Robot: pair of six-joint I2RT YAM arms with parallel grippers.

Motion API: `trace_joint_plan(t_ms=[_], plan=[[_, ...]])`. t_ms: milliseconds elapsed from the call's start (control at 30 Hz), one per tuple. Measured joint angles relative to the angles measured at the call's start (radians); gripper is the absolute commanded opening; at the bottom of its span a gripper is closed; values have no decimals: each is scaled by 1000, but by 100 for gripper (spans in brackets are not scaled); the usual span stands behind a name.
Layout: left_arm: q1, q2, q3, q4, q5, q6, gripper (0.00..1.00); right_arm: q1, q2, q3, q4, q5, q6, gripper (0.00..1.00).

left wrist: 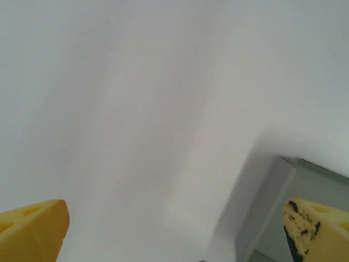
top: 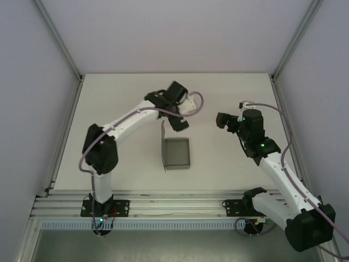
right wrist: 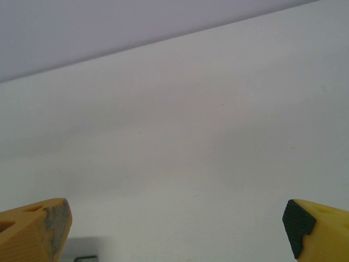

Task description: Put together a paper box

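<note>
The paper box [top: 177, 153] is a small grey cardboard box lying in the middle of the table. A tall flap [top: 163, 143] stands upright along its left side. My left gripper [top: 173, 112] hovers just behind the box's far edge, open, with nothing between its yellow fingers [left wrist: 34, 229]. In the left wrist view an edge of the grey flap [left wrist: 268, 203] shows at the lower right, apart from the fingers. My right gripper [top: 221, 120] is to the right of the box and apart from it, pointing left. It is open too, its fingers [right wrist: 315, 228] spread over bare table.
The white table [top: 125, 87] is fenced by aluminium posts at the back corners and a rail [top: 163, 206] along the near edge, where both arm bases are bolted. Free room lies behind and on both sides of the box.
</note>
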Motion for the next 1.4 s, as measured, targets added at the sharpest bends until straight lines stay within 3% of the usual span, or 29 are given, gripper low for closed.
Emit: trace_joint_plan(t_ms=[133,233,367,533,667,1000,1233,1400], plan=[[138,-150,-94,171,33,-242,100,26,118,8,6,-179,-170,100],[259,-296,-264,324,71,-433,100,138,289,87,-57,-232,-376,100],[391,-459,-509,438,70,-634,100,285,566,289,-164,-275,-637,90],[429,-503,-665,443,18,-753,100,329,869,570,-290,-294,-828,78],[429,-502,-718,430,-16,-785,100,344,1001,685,-371,-313,-911,59],[459,-496,-728,430,-71,-803,100,357,1037,697,-385,-286,-872,20],[459,-496,-728,430,-117,-806,100,364,1003,595,-248,-138,-684,12],[459,-497,-727,430,-176,-829,100,372,974,562,-222,51,-395,10]])
